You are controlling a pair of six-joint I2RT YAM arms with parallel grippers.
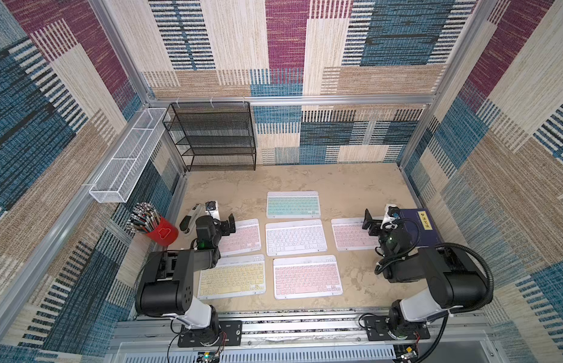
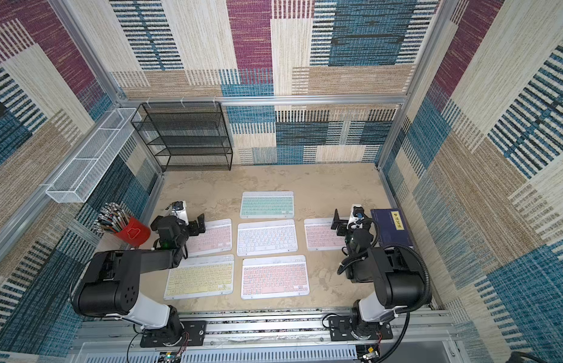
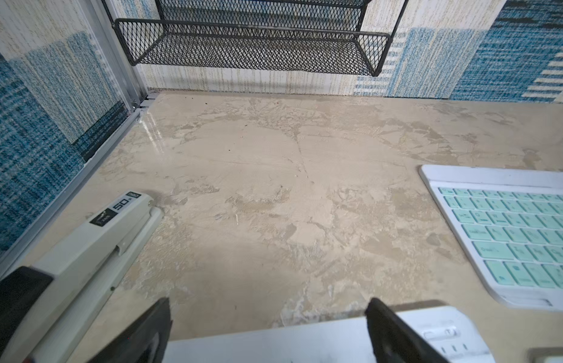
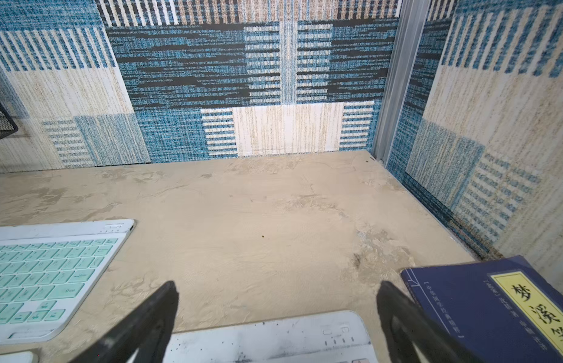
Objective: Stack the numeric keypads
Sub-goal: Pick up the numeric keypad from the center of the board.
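Lying flat and unstacked on the table [image 1: 352, 185], the six numeric keypads [image 2: 267, 237] form a cluster. The mint keypad [image 1: 293, 204] is farthest from me. The white keypad [image 1: 295, 237] sits between the left pink keypad [image 1: 245, 239] and the right pink keypad [image 1: 349, 234]. The yellow keypad [image 1: 232, 280] and front pink keypad [image 1: 306, 280] are nearest my bases. My left pincer [image 1: 228, 224] hangs wide and empty over the left pink keypad's far edge. My right pincer [image 1: 369, 223] does the same over the right pink keypad. A stapler [image 1: 189, 217] lies beside my left arm and a dark blue book [image 1: 427, 226] beside my right.
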